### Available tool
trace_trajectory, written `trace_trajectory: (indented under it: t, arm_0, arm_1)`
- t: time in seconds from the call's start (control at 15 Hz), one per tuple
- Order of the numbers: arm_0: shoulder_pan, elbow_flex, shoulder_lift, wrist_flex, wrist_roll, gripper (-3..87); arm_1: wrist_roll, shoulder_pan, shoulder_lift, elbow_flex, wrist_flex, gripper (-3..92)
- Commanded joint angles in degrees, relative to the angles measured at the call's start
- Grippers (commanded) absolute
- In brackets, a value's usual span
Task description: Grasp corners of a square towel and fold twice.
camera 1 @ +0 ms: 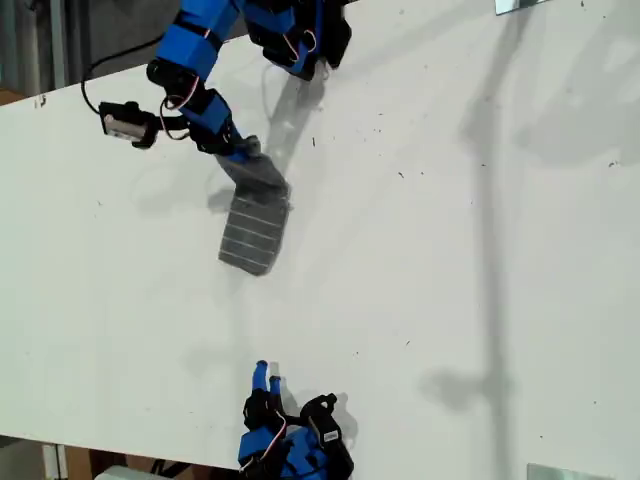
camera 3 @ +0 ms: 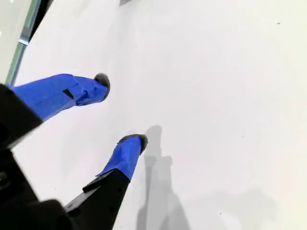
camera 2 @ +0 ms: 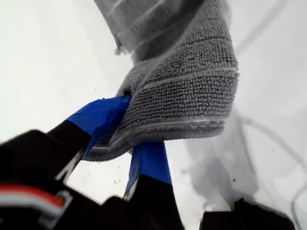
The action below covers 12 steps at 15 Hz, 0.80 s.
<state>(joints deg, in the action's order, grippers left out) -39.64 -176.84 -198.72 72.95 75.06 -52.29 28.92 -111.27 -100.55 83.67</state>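
Towel: the grey striped towel (camera 1: 254,222) lies partly flat on the table left of centre in the exterior view, its top end lifted. In the first wrist view the towel (camera 2: 184,91) shows thick looped pile with thin pale stripes, doubled over itself.

Corners: bunched into the fold at the clamped end; spread apart and in sight at the lower end.

My first gripper: my first gripper (camera 2: 136,136) is clamped on the towel's edge, one blue finger (camera 2: 100,115) on one side of the cloth and the other under it. In the exterior view my first gripper (camera 1: 240,152) reaches down from the far left of the table and holds the towel's upper end.

My second gripper: my second gripper (camera 3: 120,112) has its blue fingers (camera 3: 72,91) apart with only bare table between them. In the exterior view my second gripper (camera 1: 267,376) sits at the near edge, just left of centre, well apart from the towel and pointing toward it.

Table: the white table (camera 1: 450,250) carries small dark specks and soft grey shadows, one of them under the towel's lifted end.

Cable: a black cable (camera 1: 95,95) loops at the far left of the exterior view beside the first arm.
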Motion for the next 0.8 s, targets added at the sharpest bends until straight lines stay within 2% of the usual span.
trace_trajectory:
  t: [0.0, 0.2, 0.4, 0.53, 0.73]
  arm_0:
    - [-0.97, -0.09, -0.44, 0.26, 0.09, 19.5]
    - [-0.88, -0.26, -0.44, -0.18, -0.18, 19.2]
    - [-0.79, -0.26, -0.44, -0.26, -0.44, 19.2]
    - [-0.79, -0.26, -0.44, -0.35, -0.53, 19.2]
    - [-0.7, -0.26, -0.44, -0.35, -0.44, 19.1]
  arm_1:
    - [6.15, -1.67, 21.97, 28.12, -0.88, -0.1]
    - [12.39, -2.55, 41.66, 48.52, -5.54, -0.1]
    - [14.41, -2.64, 47.99, 48.43, -12.04, 0.8]
    - [16.52, -2.9, 46.93, 47.02, -15.03, 34.0]
    - [19.78, -3.16, 25.05, 47.29, -14.33, 46.6]
